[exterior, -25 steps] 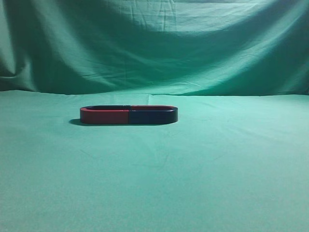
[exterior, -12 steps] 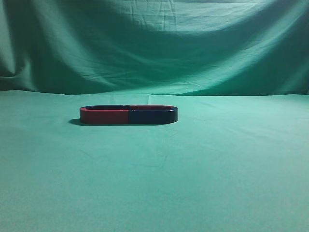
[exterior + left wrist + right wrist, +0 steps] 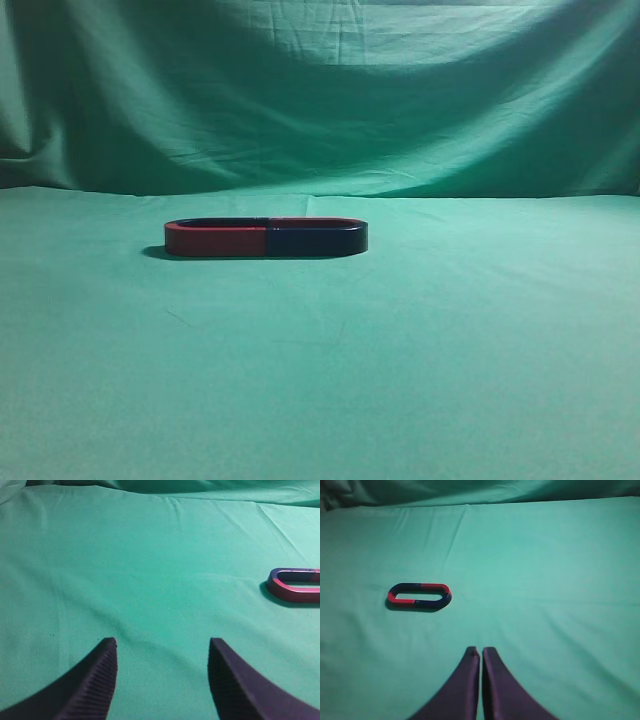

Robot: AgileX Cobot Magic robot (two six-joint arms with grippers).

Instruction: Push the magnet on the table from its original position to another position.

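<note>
Item one, the magnet (image 3: 316,238): dark near side, red-topped far arm, lying flat on the table (image 3: 420,360) left of centre, its open ends butted against a second U-shaped magnet (image 3: 216,239) with a red near side, so the pair reads as one closed oval. Item two, my left gripper (image 3: 162,647): released, jaws spread wide above bare cloth, the oval's red end at the right edge of its view. Item three, my right gripper (image 3: 480,651): clenched on nothing, fingertips pressed together, high above the table and well away from the oval.
</note>
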